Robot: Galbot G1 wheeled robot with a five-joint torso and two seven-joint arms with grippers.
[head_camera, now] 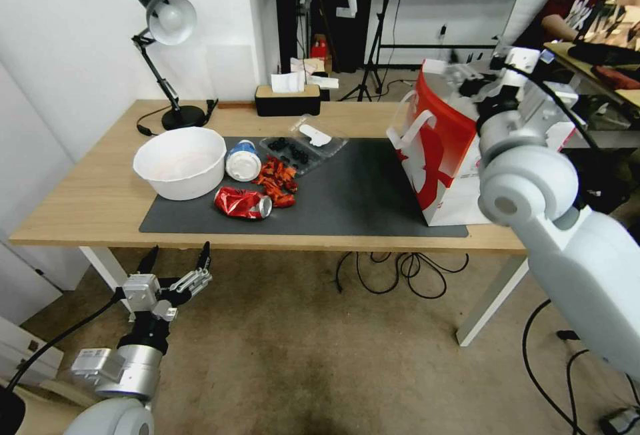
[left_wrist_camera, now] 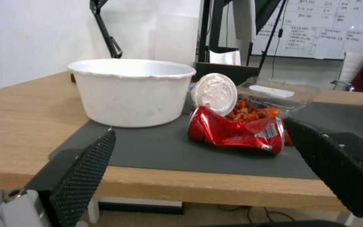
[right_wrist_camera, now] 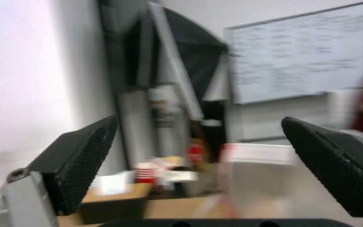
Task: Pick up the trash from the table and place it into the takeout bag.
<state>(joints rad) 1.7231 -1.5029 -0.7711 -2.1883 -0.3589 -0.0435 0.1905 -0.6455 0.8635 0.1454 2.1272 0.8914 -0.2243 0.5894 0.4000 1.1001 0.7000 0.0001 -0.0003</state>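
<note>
On mat [head_camera: 360, 201]: crushed red can [head_camera: 243, 203], label unreadable.

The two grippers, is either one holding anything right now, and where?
Nothing is held. The left gripper is open below the table edge; the right gripper is open above the takeout bag.

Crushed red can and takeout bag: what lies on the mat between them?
Orange-red scraps: head view shows them just right of the can, with otherwise bare mat between the crushed red can and the takeout bag.
</note>
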